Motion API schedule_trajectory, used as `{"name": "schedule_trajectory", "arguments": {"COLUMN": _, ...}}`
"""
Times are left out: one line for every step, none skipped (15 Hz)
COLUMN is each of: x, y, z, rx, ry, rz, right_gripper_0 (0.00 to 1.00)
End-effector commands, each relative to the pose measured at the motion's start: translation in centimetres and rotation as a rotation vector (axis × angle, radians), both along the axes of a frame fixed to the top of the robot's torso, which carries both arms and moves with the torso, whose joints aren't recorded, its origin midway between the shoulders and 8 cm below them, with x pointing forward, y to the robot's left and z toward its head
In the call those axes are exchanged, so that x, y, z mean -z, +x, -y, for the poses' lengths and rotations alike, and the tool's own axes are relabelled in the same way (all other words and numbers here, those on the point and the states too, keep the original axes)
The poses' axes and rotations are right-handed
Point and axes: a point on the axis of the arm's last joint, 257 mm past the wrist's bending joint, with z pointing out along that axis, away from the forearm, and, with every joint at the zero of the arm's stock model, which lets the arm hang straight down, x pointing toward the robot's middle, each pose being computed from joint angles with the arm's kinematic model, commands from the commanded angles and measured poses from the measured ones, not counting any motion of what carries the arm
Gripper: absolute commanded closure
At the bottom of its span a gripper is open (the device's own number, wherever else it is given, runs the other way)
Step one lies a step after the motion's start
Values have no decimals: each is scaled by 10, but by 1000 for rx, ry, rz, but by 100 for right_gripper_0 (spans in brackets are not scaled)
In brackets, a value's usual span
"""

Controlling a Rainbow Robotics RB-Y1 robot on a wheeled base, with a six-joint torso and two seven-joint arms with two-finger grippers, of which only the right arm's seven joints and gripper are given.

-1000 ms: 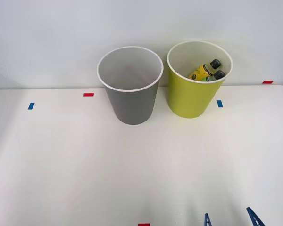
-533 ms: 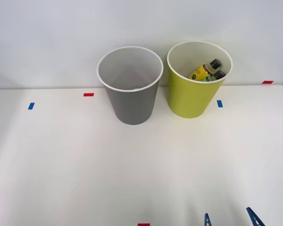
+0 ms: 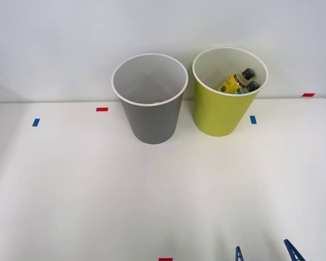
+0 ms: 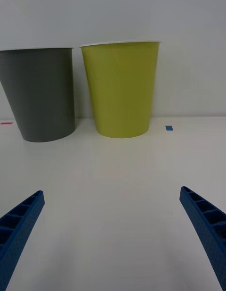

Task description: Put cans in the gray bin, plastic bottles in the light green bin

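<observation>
Blue ribbed fingers (image 4: 19, 225) of right gripper (image 3: 263, 254) are sitting spread wide at bottom right of front view, gripping nothing. Gray bin (image 3: 150, 98) is standing upper centre, light green bin (image 3: 228, 92) just beside it to the right; can't tell if touching. Two plastic bottles (image 3: 239, 81) are lying inside the green bin w/ black caps pointing to the right. Can't make out any can on white table (image 3: 98, 190); gray bin's bottom is hidden by its near wall.

Judging: bottles are looking light, smooth, a bit slippery; grab across the labelled body, not the cap. Sorting prob. finished or nearly.
</observation>
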Motion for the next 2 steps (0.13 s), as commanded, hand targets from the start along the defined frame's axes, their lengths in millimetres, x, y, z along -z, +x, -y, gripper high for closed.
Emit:
{"name": "schedule_trajectory", "arguments": {"x": 0, "y": 0, "z": 0, "rx": 0, "ry": 0, "rz": 0, "right_gripper_0": 0}}
{"name": "schedule_trajectory", "arguments": {"x": 0, "y": 0, "z": 0, "rx": 0, "ry": 0, "rz": 0, "right_gripper_0": 0}}
